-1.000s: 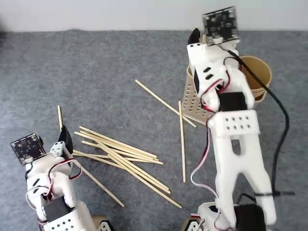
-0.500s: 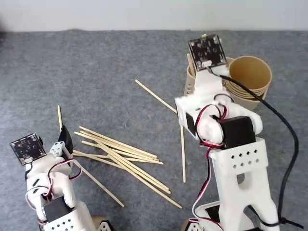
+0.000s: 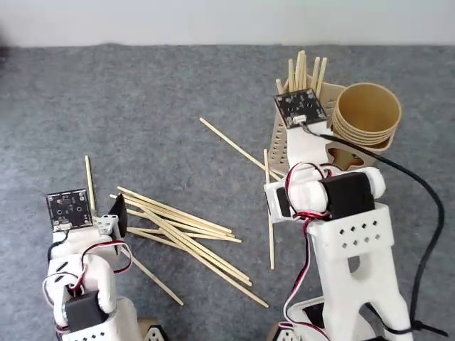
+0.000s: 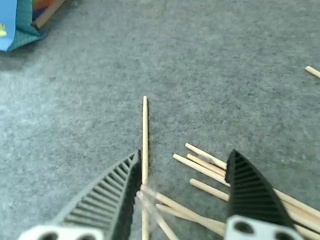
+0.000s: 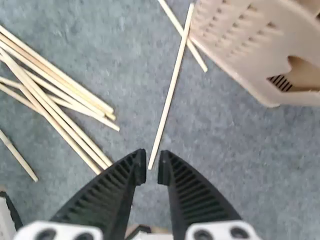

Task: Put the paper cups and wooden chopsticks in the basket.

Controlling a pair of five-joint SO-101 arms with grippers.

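The beige basket (image 3: 284,145) stands at the back right, with a stack of paper cups (image 3: 367,114) and several wooden chopsticks (image 3: 303,71) upright in it. A pile of chopsticks (image 3: 178,227) lies mid-table, and a single one (image 3: 269,213) lies beside the right arm. My right gripper (image 5: 151,156) hangs over the near end of that single chopstick (image 5: 172,85), jaws almost together and holding nothing. My left gripper (image 4: 184,156) is open low over the pile's left end (image 4: 207,165), beside a lone chopstick (image 4: 145,130).
Another chopstick (image 3: 234,145) lies slanted left of the basket, its end by the basket wall (image 5: 250,40). The grey cloth stretches bare to the back left. A blue box (image 4: 15,25) sits far off beyond the left gripper.
The right arm has drawn back from above the basket toward the near side, and chopsticks now stand in the basket. The left arm has shifted right toward the pile.
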